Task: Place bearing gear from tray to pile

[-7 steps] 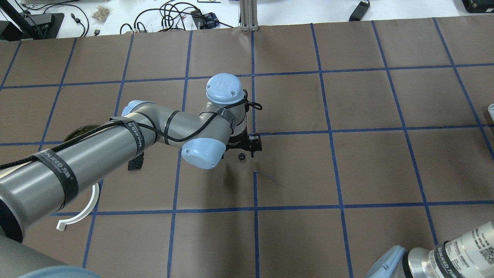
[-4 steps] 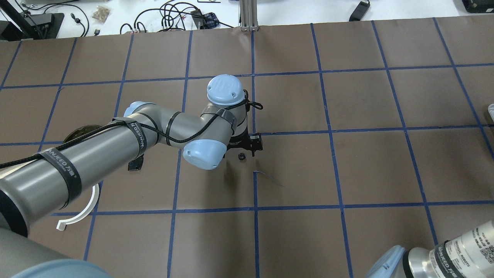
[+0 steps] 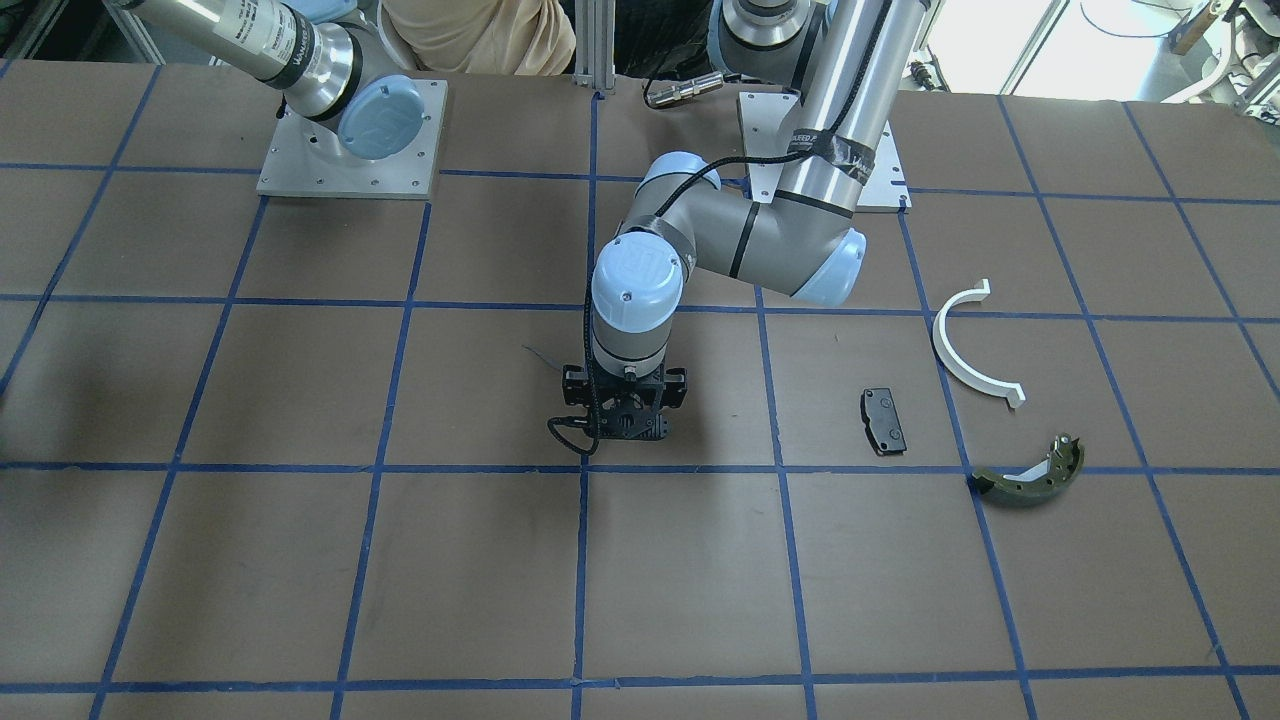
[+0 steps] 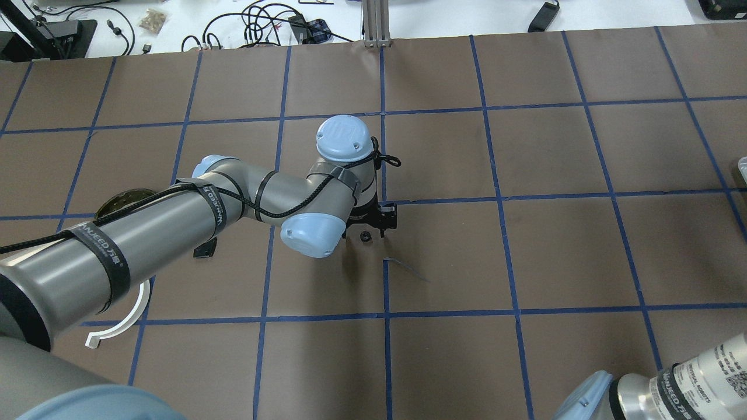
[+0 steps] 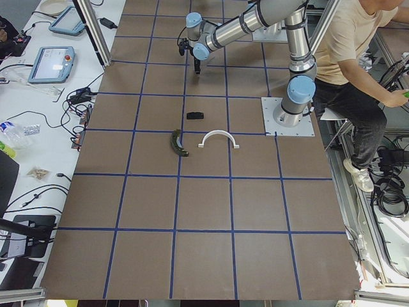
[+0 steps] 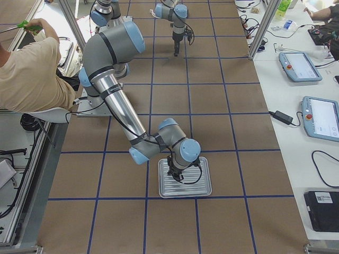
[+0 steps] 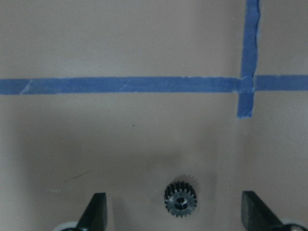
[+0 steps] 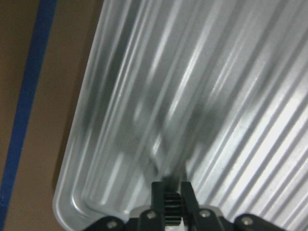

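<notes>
The right gripper [image 8: 172, 188] hangs low over a ribbed silver metal tray [image 8: 115, 125] at the table end on the robot's right, close to one of the tray's rounded corners. Its two fingers are pinched tight on a small black toothed gear [image 8: 172, 211], which is clamped between the pads. I cannot tell whether the gear touches the tray floor.

Near the middle of the brown paper-covered table [image 3: 300, 560], the left gripper [image 7: 175, 214] points straight down with its fingers [image 7: 96, 211] spread wide. A second small dark toothed gear [image 7: 180, 198] lies on the paper between them, and neither finger touches it. It lies flat with its bore facing up, near a crossing of the blue tape lines [image 7: 125, 85].

The pile sits well apart from that gear, toward the robot's left. It is three loose parts, none touching another:
- A flat black rectangular brake pad [image 3: 884, 421] is nearest the left gripper.
- A white plastic half-ring [image 3: 962, 365] lies beyond the pad.
- An olive-green curved brake shoe [image 3: 1030, 478] rests with one end on a tape line.
</notes>
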Available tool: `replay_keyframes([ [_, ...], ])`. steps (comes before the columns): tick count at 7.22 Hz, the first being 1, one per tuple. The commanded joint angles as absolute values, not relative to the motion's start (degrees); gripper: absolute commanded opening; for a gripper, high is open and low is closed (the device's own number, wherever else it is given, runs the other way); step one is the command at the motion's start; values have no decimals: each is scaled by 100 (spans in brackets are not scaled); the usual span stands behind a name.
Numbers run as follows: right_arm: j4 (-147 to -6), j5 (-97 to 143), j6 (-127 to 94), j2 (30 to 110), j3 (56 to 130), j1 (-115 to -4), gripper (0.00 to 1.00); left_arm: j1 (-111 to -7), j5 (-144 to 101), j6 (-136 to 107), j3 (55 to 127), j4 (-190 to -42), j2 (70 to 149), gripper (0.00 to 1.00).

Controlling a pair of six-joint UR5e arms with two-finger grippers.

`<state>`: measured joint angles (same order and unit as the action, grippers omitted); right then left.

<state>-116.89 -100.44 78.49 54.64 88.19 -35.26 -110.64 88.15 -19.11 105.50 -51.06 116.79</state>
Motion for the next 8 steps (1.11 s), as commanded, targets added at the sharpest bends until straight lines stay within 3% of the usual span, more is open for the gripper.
replay_keyframes([
  [1,-11628,-10073,7849,5563,8728,-3533,0,-11065,8807,-1924,10564,-5106,11707,5],
  [4,-11444,-9581,7063,6150,8789,-3795,0,-11065,8815,-1846,10512,-5089,11760,0],
  [8,-10960,-9344,5523,6609,8807,-5033,0,-10568,8763,-1793,10336,-5745,10997,0],
])
